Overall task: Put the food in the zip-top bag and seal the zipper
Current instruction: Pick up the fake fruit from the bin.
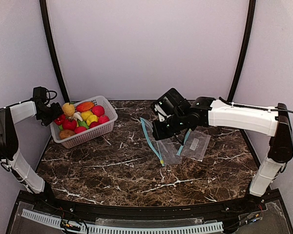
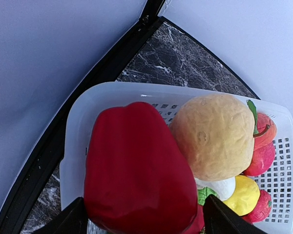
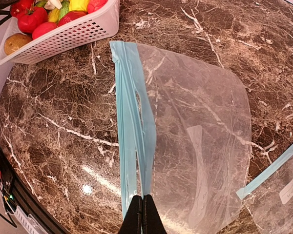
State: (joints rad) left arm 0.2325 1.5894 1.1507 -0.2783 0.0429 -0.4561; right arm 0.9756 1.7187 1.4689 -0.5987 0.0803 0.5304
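The food (image 1: pixel 83 117) is piled in a white lattice basket (image 1: pixel 88 139) at the back left. My left gripper (image 1: pixel 53 113) reaches into the basket's left end. In the left wrist view its fingers stand wide on either side of a red pepper (image 2: pixel 136 170), with a sliver of gap at the right finger (image 2: pixel 224 219). A tan round fruit (image 2: pixel 215 136) lies beside the pepper. My right gripper (image 3: pixel 143 214) is shut on the blue zipper edge (image 3: pixel 132 122) of the clear zip-top bag (image 3: pixel 195 122), holding that edge raised over mid-table (image 1: pixel 158 131).
A second clear bag (image 1: pixel 195 144) with a white label lies to the right of the held one, partly under it. The basket's rim (image 2: pixel 88 107) sits close to the back left corner, by a black frame post (image 1: pixel 53 53).
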